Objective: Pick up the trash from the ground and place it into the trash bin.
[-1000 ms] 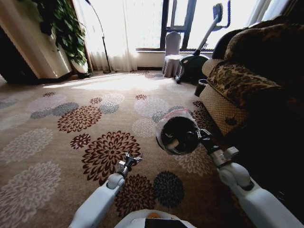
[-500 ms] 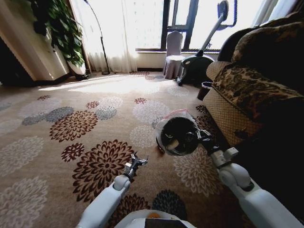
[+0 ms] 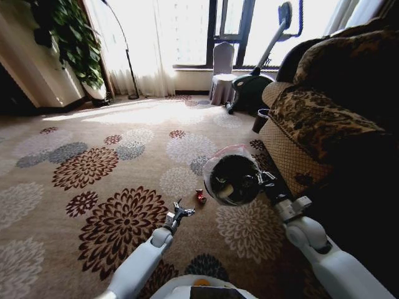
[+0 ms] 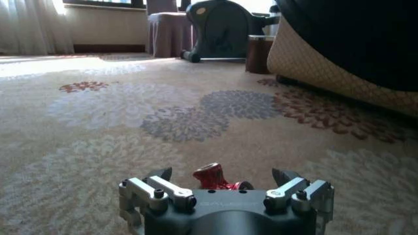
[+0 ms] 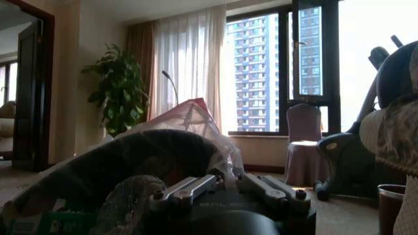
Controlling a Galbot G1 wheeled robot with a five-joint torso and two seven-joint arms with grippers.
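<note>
A: While the left gripper [image 3: 184,208] hangs low over the carpet [image 3: 124,162], where does the red bit [image 3: 201,197] lie from it?

B: Just ahead of the fingertips and slightly toward the bin [image 3: 232,179], resting on the carpet. In the left wrist view the red bit [image 4: 213,177] sits between the two fingertips of the left gripper [image 4: 222,177] but a little beyond them, not yet inside the gap.

A: Are the fingers spread?

B: Yes, wide apart with nothing between them. Neither tip touches the piece.

A: Which arm is nearer to it?

B: The left one, by my reading. The right gripper [image 3: 265,179] is busy: it is clamped on the rim of the bin, holding it tilted in the air so the mouth faces back toward the robot. The bin hangs just beside the red bit, on the sofa [image 3: 324,118] side, and above it.

A: Does the piece have a long axis?

B: It is too small to be sure. It looks wider than tall in the wrist view, with a dark end toward the bin, so I cannot say how it is turned.

A: So what does the coming move turn on?

B: I judge it a short push forward along the carpet, until the tips flank the piece, then closing. The line already looks nearly centred
</note>
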